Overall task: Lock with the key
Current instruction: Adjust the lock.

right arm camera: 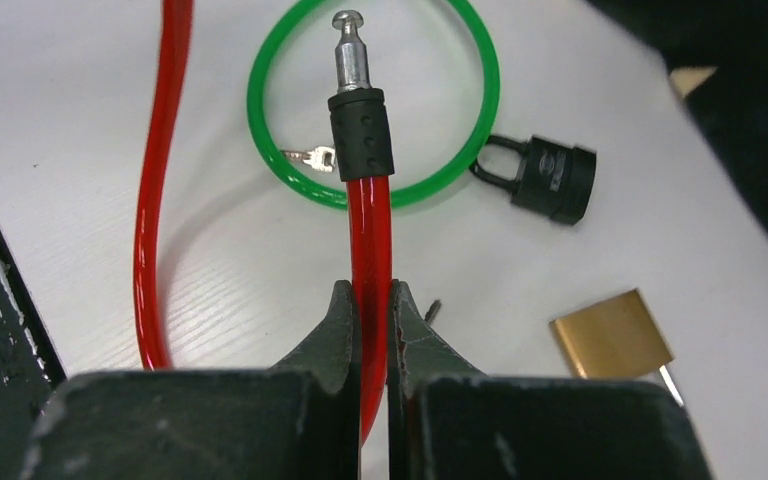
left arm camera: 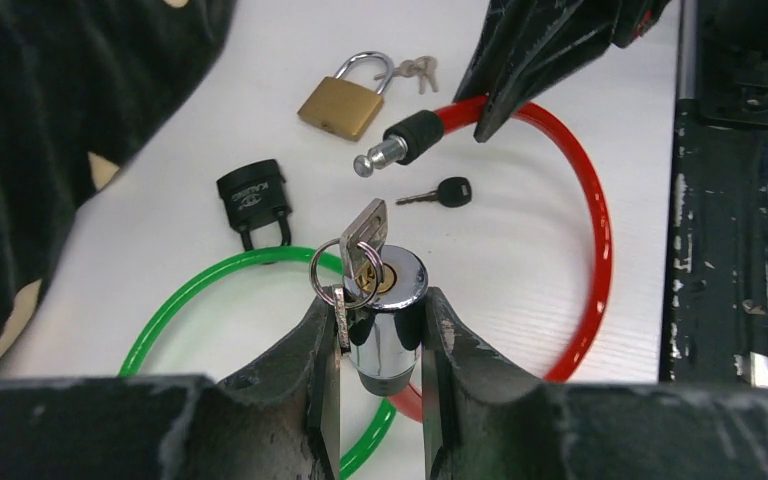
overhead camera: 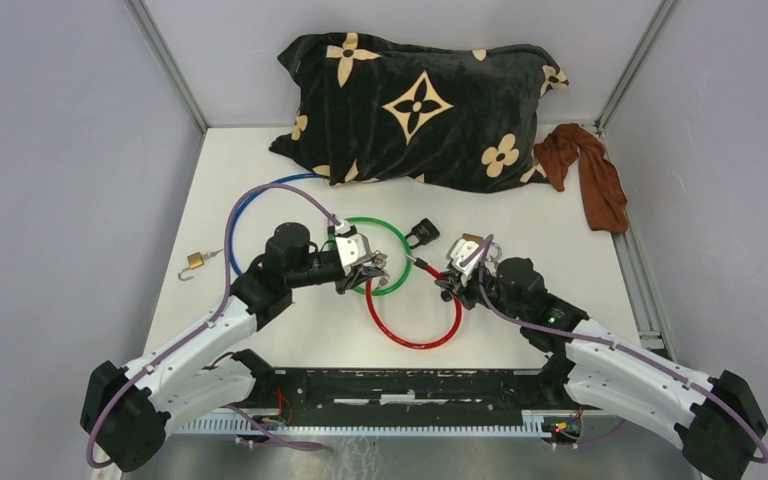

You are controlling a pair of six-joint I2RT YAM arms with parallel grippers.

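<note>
One chrome cylinder (left arm camera: 388, 330), glossy red cable (right arm camera: 368, 250)

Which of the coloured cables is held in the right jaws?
The red cable, clamped just behind its black end sleeve by the right jaws. The green cable and the blue cable lie on the table, outside them.

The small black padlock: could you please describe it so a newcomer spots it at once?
Find the black cushion with cream flowers at the table's far edge. In front lies a green cable loop; the small black padlock rests just outside it. The nearby brass padlock is golden.
</note>
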